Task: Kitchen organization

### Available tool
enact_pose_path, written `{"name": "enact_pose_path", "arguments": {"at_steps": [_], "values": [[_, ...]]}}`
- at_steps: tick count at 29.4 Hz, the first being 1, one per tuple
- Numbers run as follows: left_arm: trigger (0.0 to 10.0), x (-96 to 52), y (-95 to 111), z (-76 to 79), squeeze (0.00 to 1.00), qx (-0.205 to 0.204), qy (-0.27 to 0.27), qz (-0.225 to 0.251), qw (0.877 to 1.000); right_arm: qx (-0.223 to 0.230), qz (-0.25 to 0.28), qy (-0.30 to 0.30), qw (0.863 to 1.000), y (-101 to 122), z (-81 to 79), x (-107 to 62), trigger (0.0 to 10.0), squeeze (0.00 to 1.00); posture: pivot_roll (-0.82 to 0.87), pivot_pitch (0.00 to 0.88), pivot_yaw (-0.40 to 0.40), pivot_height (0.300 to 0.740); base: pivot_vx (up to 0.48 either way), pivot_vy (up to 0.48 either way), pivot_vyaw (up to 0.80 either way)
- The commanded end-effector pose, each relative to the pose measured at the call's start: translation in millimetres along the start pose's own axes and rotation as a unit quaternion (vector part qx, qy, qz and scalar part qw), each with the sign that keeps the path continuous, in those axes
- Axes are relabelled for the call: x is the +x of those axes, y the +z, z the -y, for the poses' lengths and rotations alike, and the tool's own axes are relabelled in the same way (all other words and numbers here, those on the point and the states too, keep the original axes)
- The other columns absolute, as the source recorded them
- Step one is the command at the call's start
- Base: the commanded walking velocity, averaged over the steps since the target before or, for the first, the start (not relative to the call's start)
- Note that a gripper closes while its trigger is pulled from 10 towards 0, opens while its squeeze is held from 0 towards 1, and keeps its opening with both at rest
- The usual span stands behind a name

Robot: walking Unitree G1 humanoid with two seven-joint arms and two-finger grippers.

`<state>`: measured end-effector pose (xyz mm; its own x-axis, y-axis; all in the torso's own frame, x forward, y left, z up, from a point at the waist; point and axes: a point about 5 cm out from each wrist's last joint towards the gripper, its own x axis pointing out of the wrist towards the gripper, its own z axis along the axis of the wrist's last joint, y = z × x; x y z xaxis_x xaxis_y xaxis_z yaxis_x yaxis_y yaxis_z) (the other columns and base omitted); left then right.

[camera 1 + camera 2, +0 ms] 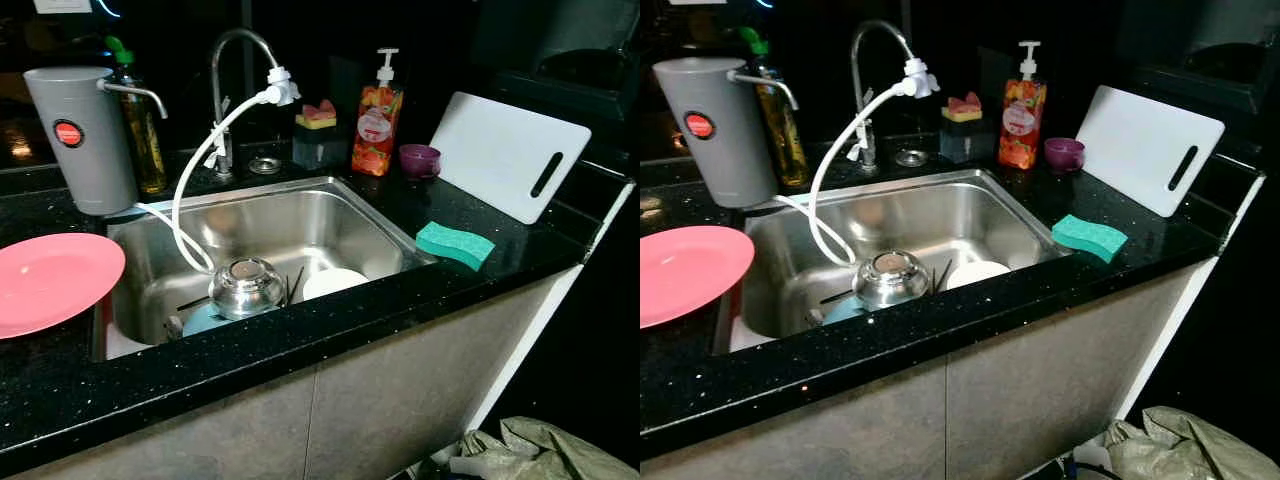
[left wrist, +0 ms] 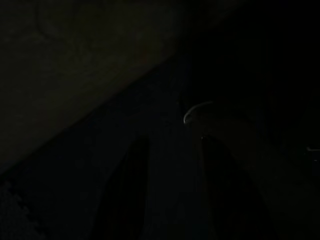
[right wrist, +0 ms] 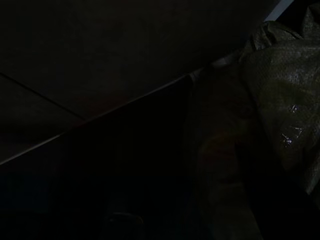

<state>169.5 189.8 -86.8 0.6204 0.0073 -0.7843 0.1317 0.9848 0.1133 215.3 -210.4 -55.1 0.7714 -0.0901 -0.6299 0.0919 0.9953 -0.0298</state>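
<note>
**Steel sink holds the dishes; both arms hang idle below the counter**

Steel sink sits in the middle of a black counter, and the work to be sorted lies in it: an upturned steel bowl near the front wall, a white dish just beside it toward the right, and something blue under the bowl's left side. A white hose runs from the tap down into the basin. A pink plate lies on the counter at the sink's left edge, overhanging the rim. A green sponge lies near the front right corner of the sink; a white board leans at the back right.

Both wrist views are very dark. The left gripper shows two dim fingers with a gap between them, so it looks open. Of the right gripper I cannot tell; its view shows a crumpled bag on the floor.

Judging by position, the pink plate is nearer the left arm, the sponge and board nearer the right. The bowl lies ahead of and above both grippers.
</note>
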Motion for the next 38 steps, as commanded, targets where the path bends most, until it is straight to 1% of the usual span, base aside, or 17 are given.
{"name": "enact_pose_path", "arguments": {"at_steps": [1,2,3,4,6,7,8,9,11,13,15,16,18,19,21,27,38], "values": [[10.0,0.1,-2.3,7.8,0.0,0.007,-0.009,-0.005,1.0,0.007,-0.006,-0.006,1.0,-5.3,2.5,-2.1,10.0,0.0,-0.01,0.089,-0.038,0.74,0.0,0.0,0.0],[10.0,1.2,1.5,10.7,0.0,0.021,-0.014,0.0,1.0,0.007,-0.005,-0.006,1.0,-5.2,2.6,-2.0,10.0,0.0,-0.01,0.089,-0.038,0.74,0.0,0.0,0.0],[10.0,1.2,1.5,10.7,0.0,0.021,-0.014,0.0,1.0,0.007,-0.005,-0.006,1.0,-5.2,2.6,-2.0,10.0,0.0,-0.01,0.089,-0.038,0.74,0.0,0.0,0.0],[10.0,1.9,4.1,12.2,0.0,0.031,-0.017,0.003,0.999,0.006,-0.005,-0.006,1.0,-5.0,2.7,-2.0,10.0,0.0,-0.01,0.089,-0.038,0.74,0.0,0.0,0.0],[10.0,4.5,15.8,12.5,0.0,0.057,-0.027,0.021,0.998,-0.01,0.002,0.0,1.0,-1.7,2.7,-1.3,10.0,0.0,-0.01,0.093,-0.04,0.74,0.0,0.0,0.0],[10.0,4.5,15.8,12.5,0.0,0.057,-0.027,0.021,0.998,-0.01,0.002,0.0,1.0,-1.7,2.7,-1.3,10.0,0.0,-0.01,0.093,-0.04,0.74,0.0,0.0,0.0],[10.0,5.1,20.4,6.6,0.0,0.055,-0.025,0.028,0.998,-0.014,0.007,0.003,1.0,1.2,1.9,-0.5,10.0,0.0,-0.01,0.092,-0.037,0.74,0.0,0.0,0.0],[10.0,5.5,22.8,4.4,0.0,0.054,-0.023,0.031,0.998,-0.015,0.009,0.004,1.0,2.6,1.5,0.0,10.0,0.0,-0.01,0.091,-0.033,0.74,0.0,0.0,0.0],[10.0,6.6,27.7,2.7,0.0,0.054,-0.022,0.035,0.998,-0.015,0.012,0.004,1.0,4.6,1.2,0.6,10.0,0.0,-0.02,0.091,-0.03,0.74,0.0,0.0,0.0],[10.0,7.2,30.7,2.8,0.0,0.055,-0.022,0.038,0.998,-0.015,0.013,0.004,1.0,5.2,1.2,0.8,10.0,0.0,-0.02,0.091,-0.03,0.74,0.0,0.0,0.0],[10.0,9.0,40.3,3.1,0.0,0.056,-0.026,0.05,0.997,-0.014,0.014,0.003,1.0,5.8,1.6,1.0,10.0,0.0,-0.02,0.091,-0.028,0.74,0.0,0.0,0.0],[10.0,9.0,40.3,3.1,0.0,0.056,-0.026,0.05,0.997,-0.014,0.014,0.003,1.0,5.8,1.6,1.0,10.0,0.0,-0.02,0.091,-0.028,0.74,0.0,0.0,0.0],[10.0,10.7,55.5,5.5,0.0,0.057,-0.036,0.075,0.995,-0.014,0.014,0.002,1.0,5.1,2.2,0.6,10.0,0.0,-0.02,0.091,-0.028,0.74,0.0,0.0,0.0],[10.0,10.7,55.5,5.5,0.0,0.057,-0.036,0.075,0.995,-0.014,0.014,0.002,1.0,5.1,2.2,0.6,10.0,0.0,-0.02,0.091,-0.028,0.74,0.0,0.0,0.0],[10.0,11.4,67.0,11.6,0.0,0.06,-0.045,0.099,0.992,-0.017,0.011,0.003,1.0,3.1,3.3,-0.2,10.0,0.0,-0.02,0.092,-0.029,0.74,0.0,0.0,0.0],[10.0,11.1,71.3,18.3,0.0,0.062,-0.052,0.113,0.99,-0.02,0.014,0.005,1.0,4.7,3.1,0.1,10.0,0.0,-0.02,0.092,-0.029,0.74,0.0,0.0,0.0],[10.0,10.5,80.3,21.4,0.0,0.06,-0.056,0.133,0.988,-0.022,0.015,0.006,1.0,5.8,3.0,0.6,10.0,0.0,-0.02,0.092,-0.03,0.74,0.0,0.0,0.0]]}}
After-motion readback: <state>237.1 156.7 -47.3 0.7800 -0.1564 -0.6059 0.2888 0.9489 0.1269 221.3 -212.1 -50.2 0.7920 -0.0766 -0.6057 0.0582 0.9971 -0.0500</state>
